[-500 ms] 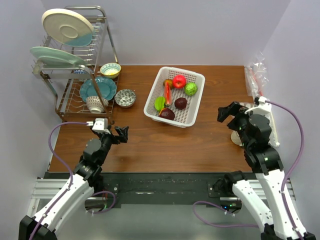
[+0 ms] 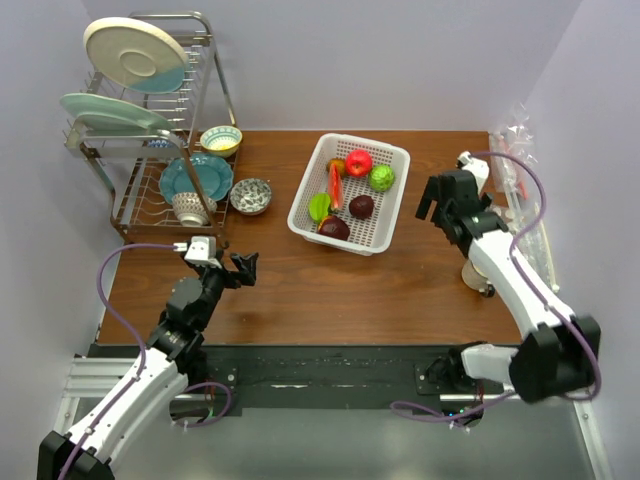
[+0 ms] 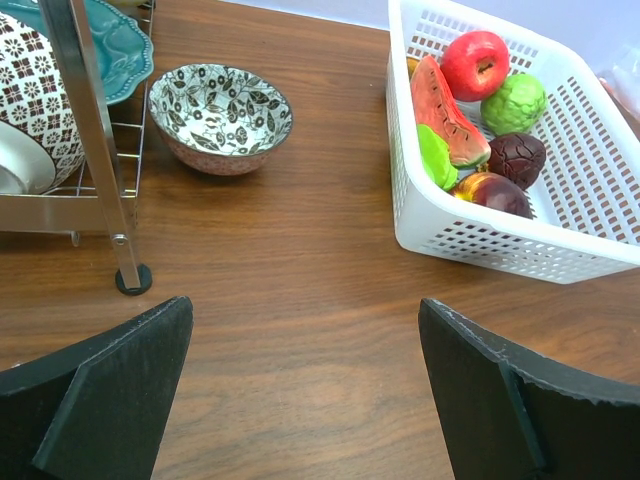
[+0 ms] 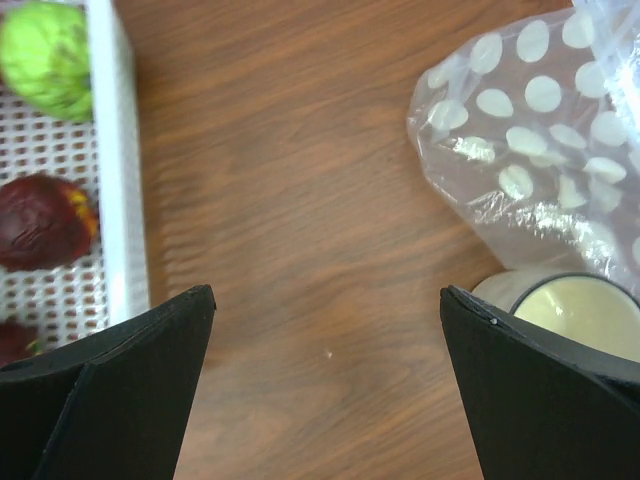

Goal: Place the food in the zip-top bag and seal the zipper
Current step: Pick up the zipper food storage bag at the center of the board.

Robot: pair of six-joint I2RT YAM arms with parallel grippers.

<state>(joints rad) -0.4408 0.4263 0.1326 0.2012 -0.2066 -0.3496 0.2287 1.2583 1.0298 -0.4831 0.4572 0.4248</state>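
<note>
The food lies in a white basket at mid-table: a red apple, a green ball, dark purple pieces and a red slice. The left wrist view shows the apple and the basket. My right gripper is open and empty over bare wood just right of the basket. A clear plastic bag with white dots lies to its right. No pale zipper shows, so I cannot tell if it is the zip-top bag. My left gripper is open and empty.
A dish rack with plates and bowls stands at the back left, with a patterned bowl beside it. Crumpled clear plastic with a red-orange strip lies at the right edge. A round cup sits beside the right gripper.
My right arm has stretched forward, and its gripper has moved up the table to beside the basket's right side. The left arm has not moved.
</note>
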